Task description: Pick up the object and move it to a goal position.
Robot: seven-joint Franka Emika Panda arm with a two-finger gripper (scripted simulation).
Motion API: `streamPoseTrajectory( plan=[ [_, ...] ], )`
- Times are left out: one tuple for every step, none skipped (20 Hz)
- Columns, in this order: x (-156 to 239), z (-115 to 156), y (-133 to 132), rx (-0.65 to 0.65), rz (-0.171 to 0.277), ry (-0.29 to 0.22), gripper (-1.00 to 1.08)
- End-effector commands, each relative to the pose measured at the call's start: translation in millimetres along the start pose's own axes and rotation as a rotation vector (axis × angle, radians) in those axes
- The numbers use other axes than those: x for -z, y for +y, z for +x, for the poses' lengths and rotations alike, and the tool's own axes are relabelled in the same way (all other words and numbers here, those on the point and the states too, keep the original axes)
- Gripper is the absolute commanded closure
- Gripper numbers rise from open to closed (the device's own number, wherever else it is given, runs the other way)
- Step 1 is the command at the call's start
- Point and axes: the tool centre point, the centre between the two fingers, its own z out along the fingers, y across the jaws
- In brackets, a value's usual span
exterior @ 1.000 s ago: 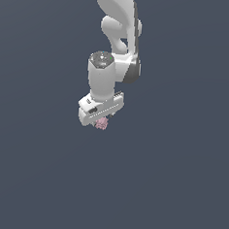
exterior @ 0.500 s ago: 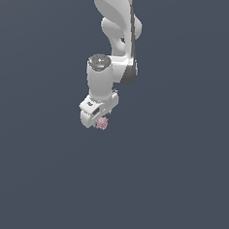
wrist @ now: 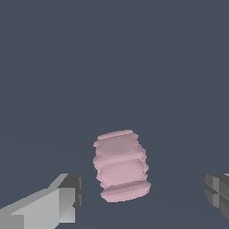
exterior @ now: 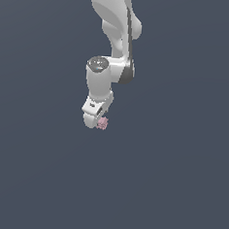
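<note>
The white arm (exterior: 112, 48) reaches down from twelve o'clock in the exterior view, ending in the claw (exterior: 97, 122). The pink knobbly object (exterior: 102, 123) shows at the claw's tip, at about four o'clock from the wrist housing. In the wrist view the object (wrist: 120, 165), ribbed like a small barrel, sits between the two fingers (wrist: 67, 197), clear gaps on either side: the claw is spread wide, gripping nothing.
</note>
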Motion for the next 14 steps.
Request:
streamPoseTrajectory(
  plan=[
    [-3.2, -2.7, -3.3, 0.056, 0.002, 0.000, -0.92],
    [-4.3, -3.6, -4.4, 0.075, 0.003, 0.000, -0.92],
    [-5.3, -4.4, -5.5, 0.092, 0.004, 0.000, -0.92],
    [-6.2, -5.2, -6.5, 0.109, 0.004, 0.001, -0.92],
    [-7.1, -5.9, -7.4, 0.124, 0.005, 0.001, -0.92],
    [-7.8, -6.6, -8.2, 0.137, 0.005, 0.001, -0.92],
    [-8.5, -7.2, -9.0, 0.150, 0.006, 0.001, -0.92],
    [-9.2, -7.7, -9.7, 0.161, 0.006, 0.001, -0.92],
    [-9.7, -8.1, -10.3, 0.170, 0.007, 0.001, -0.92],
    [-10.2, -8.5, -10.8, 0.179, 0.007, 0.001, -0.92],
    [-10.6, -8.9, -11.2, 0.186, 0.007, 0.002, -0.92],
    [-10.9, -9.1, -11.6, 0.192, 0.008, 0.002, -0.92],
    [-11.2, -9.3, -11.9, 0.196, 0.008, 0.002, -0.92],
    [-11.3, -9.5, -12.1, 0.200, 0.008, 0.002, -0.92]
  ],
)
